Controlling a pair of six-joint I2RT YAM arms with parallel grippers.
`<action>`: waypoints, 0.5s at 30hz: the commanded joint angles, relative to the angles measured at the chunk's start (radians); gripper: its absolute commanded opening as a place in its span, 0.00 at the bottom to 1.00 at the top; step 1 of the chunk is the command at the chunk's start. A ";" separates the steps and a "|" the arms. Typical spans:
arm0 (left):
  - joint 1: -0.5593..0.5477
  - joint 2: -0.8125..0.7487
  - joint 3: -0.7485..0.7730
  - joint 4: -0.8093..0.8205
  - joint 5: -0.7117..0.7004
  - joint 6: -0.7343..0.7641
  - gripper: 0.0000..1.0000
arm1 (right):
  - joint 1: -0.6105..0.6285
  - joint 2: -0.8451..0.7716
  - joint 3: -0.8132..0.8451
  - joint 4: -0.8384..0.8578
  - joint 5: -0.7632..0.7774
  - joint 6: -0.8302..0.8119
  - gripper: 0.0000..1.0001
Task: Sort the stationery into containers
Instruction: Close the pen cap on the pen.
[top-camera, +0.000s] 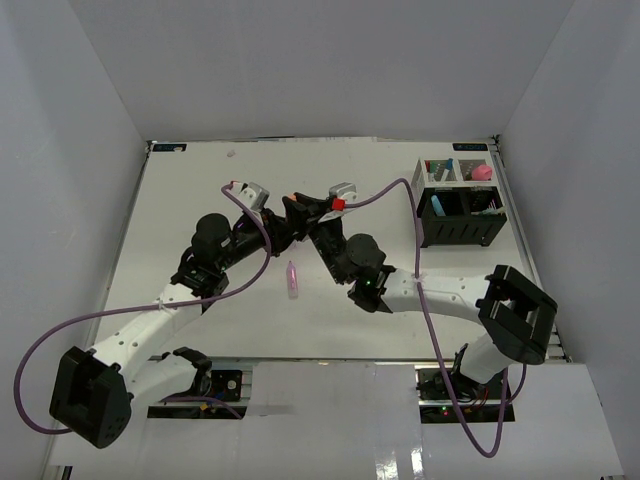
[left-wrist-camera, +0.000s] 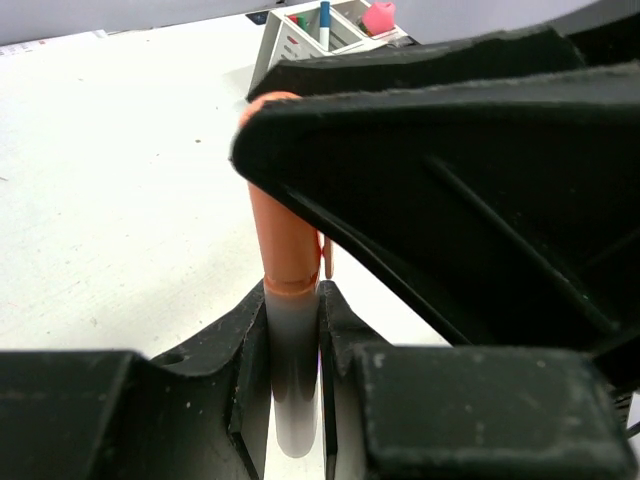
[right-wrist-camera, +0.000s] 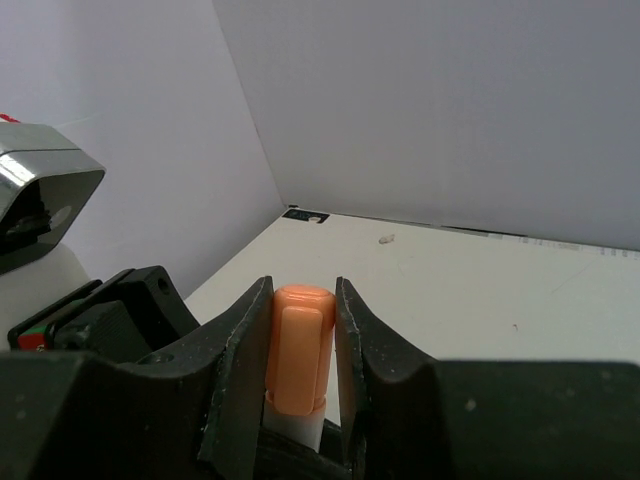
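Note:
An orange-capped marker with a white barrel (left-wrist-camera: 287, 235) is held between both grippers above the table's middle. My left gripper (left-wrist-camera: 293, 305) is shut on the white barrel. My right gripper (right-wrist-camera: 302, 305) is shut on the orange cap (right-wrist-camera: 300, 345), with a jaw on each side. In the top view the two grippers meet tip to tip, left (top-camera: 288, 212) and right (top-camera: 316, 214). The black organizer (top-camera: 460, 218), joined to white mesh compartments (top-camera: 447, 172), stands at the far right. It holds pens and a rounded pink object (top-camera: 482, 172).
A pink marker (top-camera: 292, 280) lies on the white table below the grippers. The right gripper's black body (left-wrist-camera: 470, 180) fills much of the left wrist view, and the organizer (left-wrist-camera: 300, 35) shows behind it. White walls enclose the table.

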 joint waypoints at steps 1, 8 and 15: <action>0.006 -0.037 0.007 0.051 -0.041 -0.007 0.16 | 0.033 0.018 -0.046 0.133 0.004 -0.029 0.08; 0.006 -0.045 0.001 0.059 -0.039 -0.007 0.16 | 0.064 0.033 -0.089 0.251 0.030 -0.079 0.08; 0.008 -0.066 -0.009 0.074 -0.012 0.030 0.16 | 0.074 0.023 -0.095 0.212 0.016 -0.086 0.08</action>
